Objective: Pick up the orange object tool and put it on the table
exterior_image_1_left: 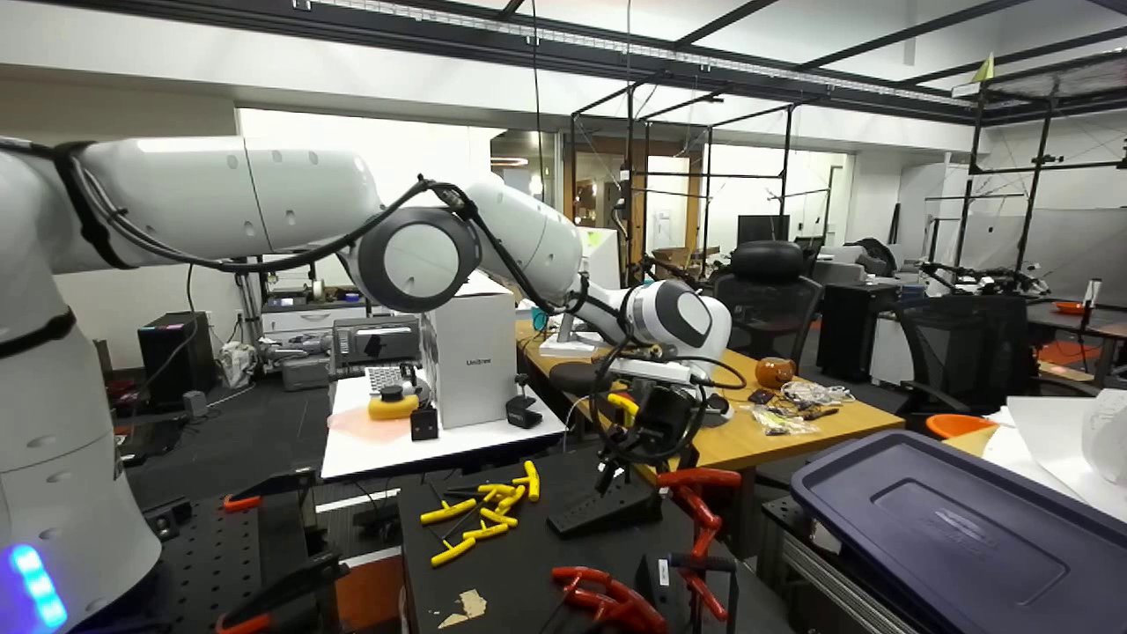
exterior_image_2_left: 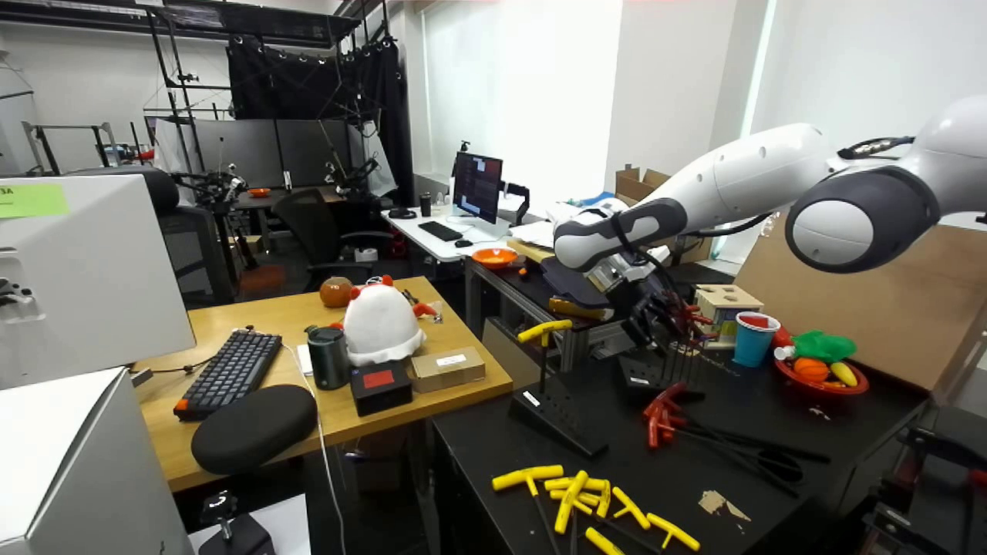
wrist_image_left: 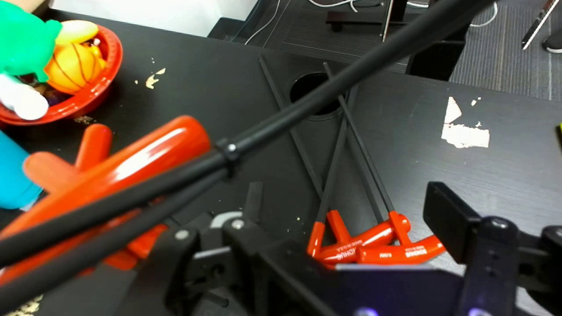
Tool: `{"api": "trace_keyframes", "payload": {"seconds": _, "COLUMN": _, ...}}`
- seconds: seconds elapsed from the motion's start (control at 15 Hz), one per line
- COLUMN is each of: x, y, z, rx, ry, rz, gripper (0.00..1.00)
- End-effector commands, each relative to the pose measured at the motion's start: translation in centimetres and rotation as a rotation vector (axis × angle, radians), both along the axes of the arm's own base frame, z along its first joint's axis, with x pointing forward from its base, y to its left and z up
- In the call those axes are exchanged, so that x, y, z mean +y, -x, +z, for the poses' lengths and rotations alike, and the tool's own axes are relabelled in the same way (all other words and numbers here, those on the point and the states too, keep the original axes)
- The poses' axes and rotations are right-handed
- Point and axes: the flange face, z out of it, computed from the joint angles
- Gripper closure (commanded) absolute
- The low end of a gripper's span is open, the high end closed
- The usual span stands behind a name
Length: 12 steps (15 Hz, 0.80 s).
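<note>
Hovered with hand [wrist_image_left: 350, 208] apart, empty, probably for clearance near racked orange tools [wrist_image_left: 127, 166], upright likely for grabbing, at nine o'clock in wrist view; had loose ones [wrist_image_left: 373, 237] flat on worktop [wrist_image_left: 210, 74] at four.

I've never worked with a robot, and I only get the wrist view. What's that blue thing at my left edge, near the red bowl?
Observer: In an exterior view it's a blue cup, with something red showing inside its rim.
Operator: Neat! Are these orange-red tools the only kind here?
Observer: No, an exterior view shows a yellow-handled tool standing upright in a black holder.
Operator: And besides this black table, is there another?
Observer: Yes, a wooden workbench, with a white plush toy on it.
</note>
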Motion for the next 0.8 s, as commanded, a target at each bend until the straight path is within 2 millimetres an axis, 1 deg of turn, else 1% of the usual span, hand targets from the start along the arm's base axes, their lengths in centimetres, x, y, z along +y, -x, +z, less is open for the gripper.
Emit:
{"api": "trace_keyframes", "payload": {"seconds": 0.0, "x": -0.5, "y": -0.6, "z": 2.0, "rx": -0.024, "ry": -0.041, "rz": -0.021, "gripper": 0.0}}
{"api": "trace_keyframes", "payload": {"seconds": 0.13, "x": -0.6, "y": -1.2, "z": 3.4, "rx": -0.058, "ry": -0.032, "rz": -0.043, "gripper": 0.0}}
{"api": "trace_keyframes", "payload": {"seconds": 0.33, "x": -0.9, "y": -2.4, "z": 6.1, "rx": -0.137, "ry": -0.045, "rz": -0.057, "gripper": 0.0}}
{"api": "trace_keyframes", "payload": {"seconds": 0.6, "x": -1.2, "y": -3.9, "z": 9.5, "rx": -0.25, "ry": -0.115, "rz": -0.093, "gripper": 0.0}}
{"api": "trace_keyframes", "payload": {"seconds": 0.73, "x": -1.3, "y": -4.4, "z": 10.7, "rx": -0.291, "ry": -0.158, "rz": -0.113, "gripper": 0.0}}
